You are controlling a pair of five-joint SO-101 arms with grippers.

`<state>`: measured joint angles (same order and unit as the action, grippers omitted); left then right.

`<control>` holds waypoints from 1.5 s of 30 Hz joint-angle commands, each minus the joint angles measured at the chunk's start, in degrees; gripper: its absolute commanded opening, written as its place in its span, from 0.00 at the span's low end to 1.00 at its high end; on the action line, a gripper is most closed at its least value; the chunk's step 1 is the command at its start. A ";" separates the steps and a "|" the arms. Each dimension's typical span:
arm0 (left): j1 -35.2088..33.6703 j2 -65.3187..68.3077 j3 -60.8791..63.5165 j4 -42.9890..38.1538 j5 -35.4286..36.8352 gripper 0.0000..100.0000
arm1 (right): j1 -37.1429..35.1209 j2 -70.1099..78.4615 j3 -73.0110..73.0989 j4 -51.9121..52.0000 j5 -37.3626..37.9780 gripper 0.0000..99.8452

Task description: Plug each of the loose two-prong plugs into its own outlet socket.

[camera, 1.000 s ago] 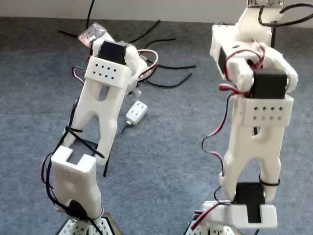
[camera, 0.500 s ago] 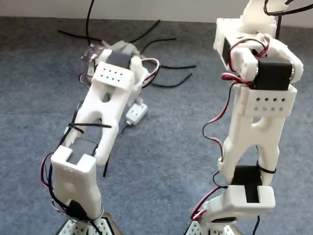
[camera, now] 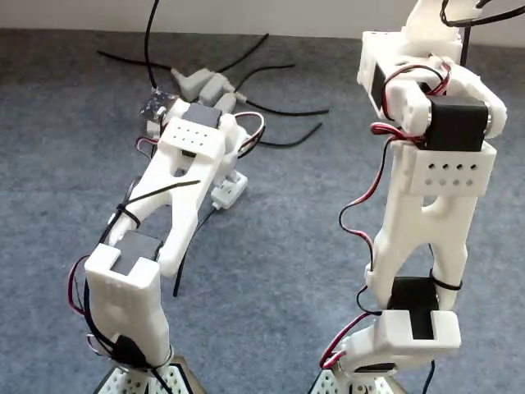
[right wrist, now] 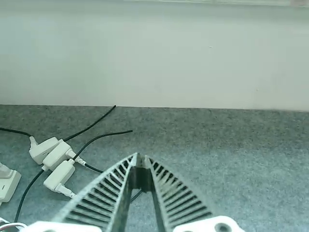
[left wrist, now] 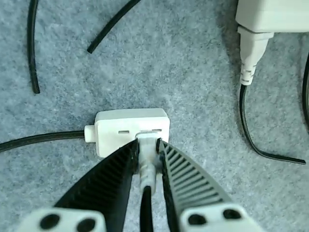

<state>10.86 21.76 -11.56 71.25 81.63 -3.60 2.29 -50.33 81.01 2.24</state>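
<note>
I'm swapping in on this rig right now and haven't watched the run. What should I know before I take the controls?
Left claw: shut on a plug, its nose against the white socket; how deep the prongs sit is hidden.
Right claw: shut, empty, held high.
Done: a second plug sits in another socket nearby.
Left to do: press the held plug home, release it, then check for further loose plugs.

Left arm (camera: pixel 184 156) low over the white outlet block (camera: pixel 232 190) (half hidden), joined plugs (camera: pixel 205 84) beyond it, right arm (camera: pixel 439 185) well apart.
</note>
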 commanded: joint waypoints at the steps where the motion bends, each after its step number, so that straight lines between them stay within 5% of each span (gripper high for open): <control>1: -0.57 -0.40 -0.66 -1.05 -0.18 0.01 | 0.66 -0.31 -2.33 -0.04 -0.62 0.01; 26: 2.07 5.58 1.36 -7.47 -4.75 0.01 | 0.75 -0.40 -2.33 -0.04 -0.62 0.01; 45: 1.71 5.76 -14.99 8.09 -4.75 0.01 | 1.54 -0.57 -2.59 0.13 -0.62 0.01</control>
<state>13.32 28.18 -22.46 77.32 77.14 -2.55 2.29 -50.33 81.01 2.24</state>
